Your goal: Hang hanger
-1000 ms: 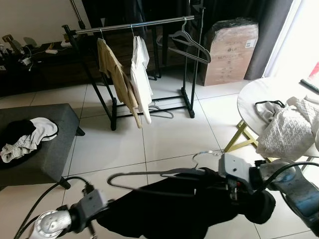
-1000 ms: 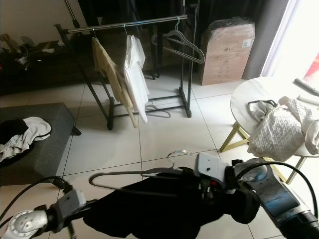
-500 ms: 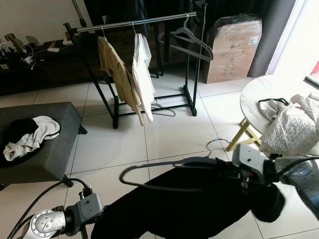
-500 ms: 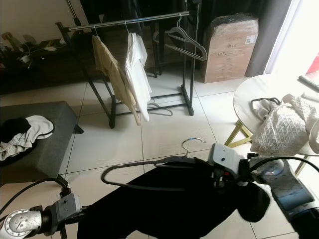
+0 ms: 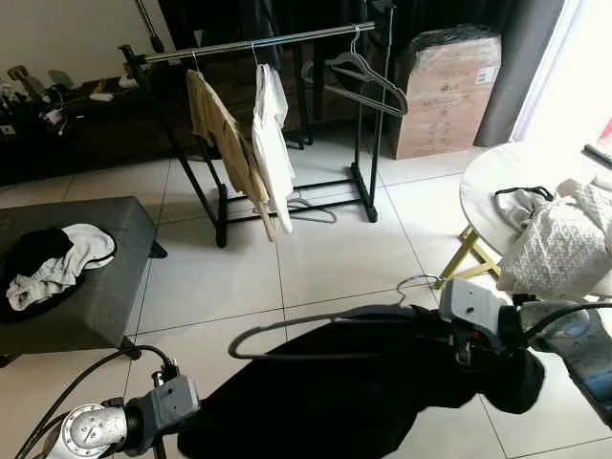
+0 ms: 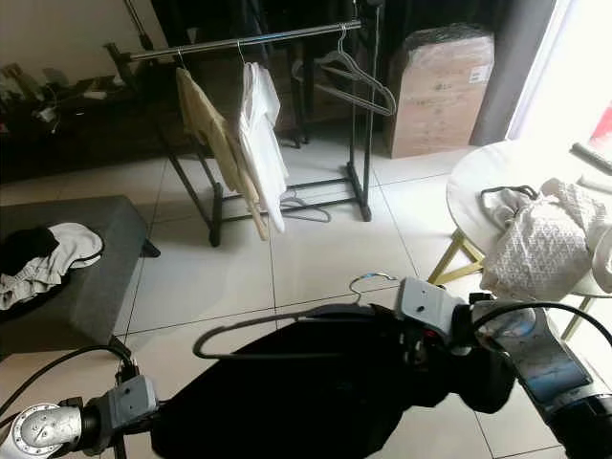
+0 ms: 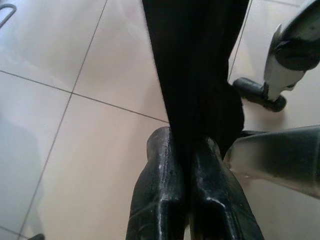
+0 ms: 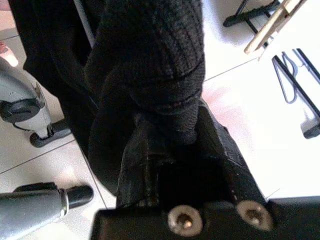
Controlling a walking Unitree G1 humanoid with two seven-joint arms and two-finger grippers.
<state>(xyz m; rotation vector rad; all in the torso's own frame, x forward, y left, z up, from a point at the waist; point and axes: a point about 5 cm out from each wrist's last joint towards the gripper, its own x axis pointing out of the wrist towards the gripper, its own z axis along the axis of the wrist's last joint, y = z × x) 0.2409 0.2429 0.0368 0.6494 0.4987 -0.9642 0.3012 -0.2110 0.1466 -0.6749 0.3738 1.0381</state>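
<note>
Closest to me, my left gripper (image 7: 184, 165) sits low on the near left, its two black fingers (image 7: 160, 190) pinched together on a fold of the black garment (image 5: 354, 392). On the near right, my right gripper (image 8: 165, 145) is buried in the same knit cloth; its fingers are clamped around a bunched wad of it, and I can't make out whether the hanger's wire is also inside the grip.

The hanger (image 5: 325, 330), a dark grey one with a silver hook (image 5: 416, 284), lies roughly level between my two arms, threaded into the black garment, which droops from it toward the tiled floor (image 5: 325, 249). The hook points away from me, up and to the right.

To the left, a little farther out, a grey ottoman (image 5: 105, 277) carries a heap of black and white clothes (image 5: 48, 263). To the right stands a round pale table (image 5: 483, 191) on yellow legs, with a white quilted bag (image 5: 559, 249) on it.

Farther off, across the tiles, is the black clothes rack (image 5: 258, 43) with its silver rail. A tan shirt (image 5: 222, 143) and a white shirt (image 5: 273, 134) hang from it side by side, and an empty grey hanger (image 5: 368, 81) hangs near its right end. Another hanger (image 5: 311, 206) lies on the floor under the rack. Beyond the rack's right end stands a cardboard box (image 5: 445, 91) against dark curtains
</note>
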